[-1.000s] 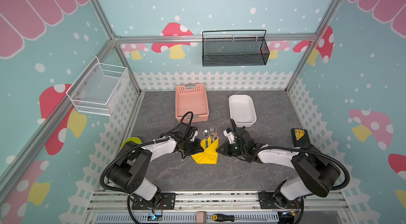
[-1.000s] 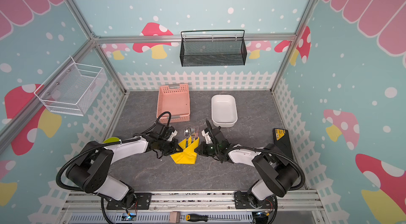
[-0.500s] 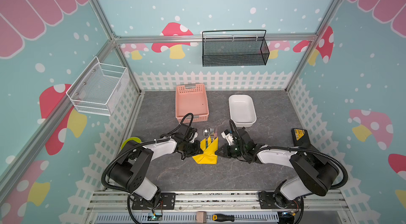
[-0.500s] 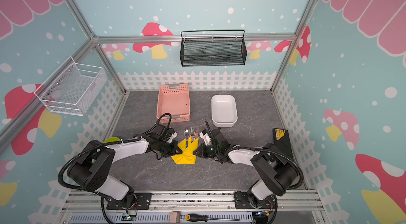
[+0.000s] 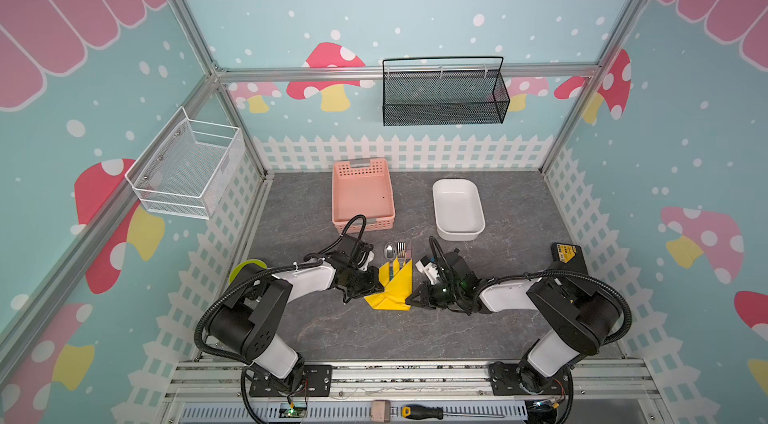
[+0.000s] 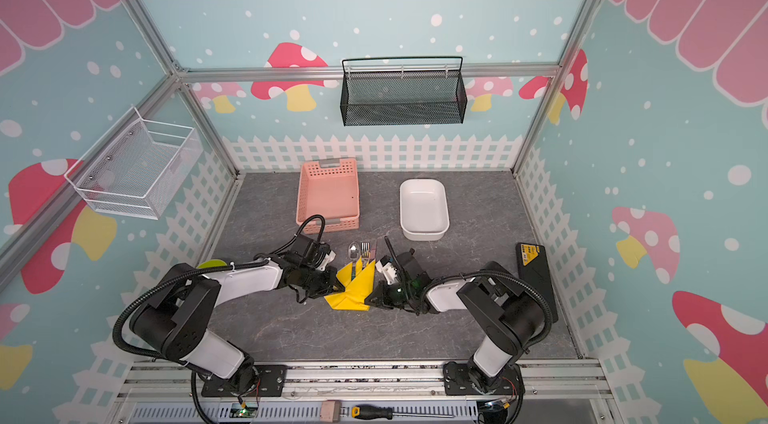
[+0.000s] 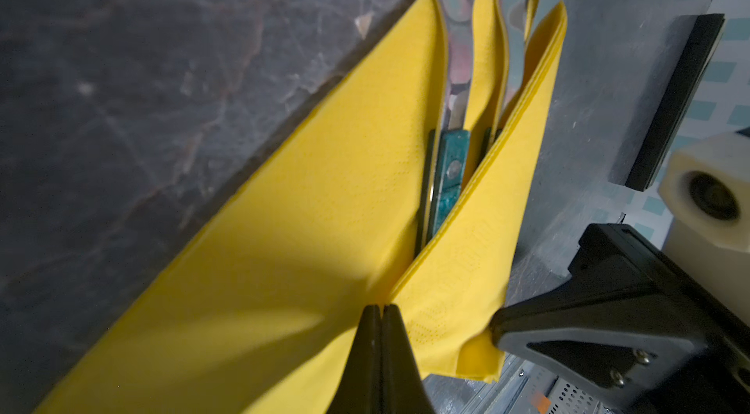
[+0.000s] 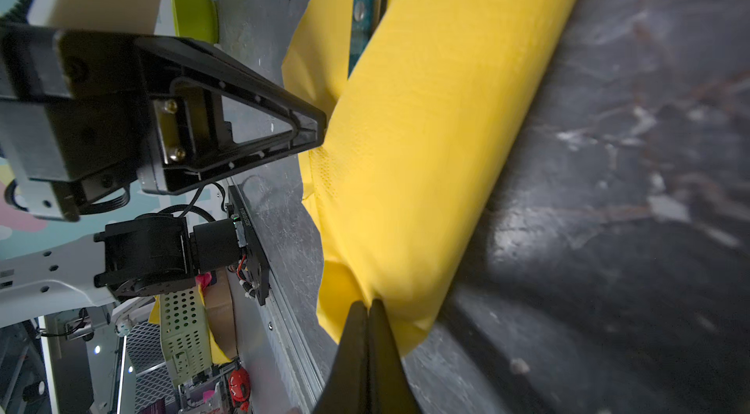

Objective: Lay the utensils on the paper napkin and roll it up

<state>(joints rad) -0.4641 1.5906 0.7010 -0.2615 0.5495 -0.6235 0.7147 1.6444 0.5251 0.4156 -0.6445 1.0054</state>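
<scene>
Paper napkin [image 5: 394, 289] lies at the near middle of the table [image 5: 332, 330], with only the right flap folded up over the utensils [image 5: 398, 253]. The right gripper [image 5: 410, 300] pinches its near right corner, jaws pressed together. Slightly farther back, the left gripper [image 5: 379, 285] likewise pinches the left side. Beyond them the utensils' silver heads stick out towards the pink basket [image 5: 363, 193].

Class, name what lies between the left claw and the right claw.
The paper napkin, folded over the utensils; both top views show it.
</scene>
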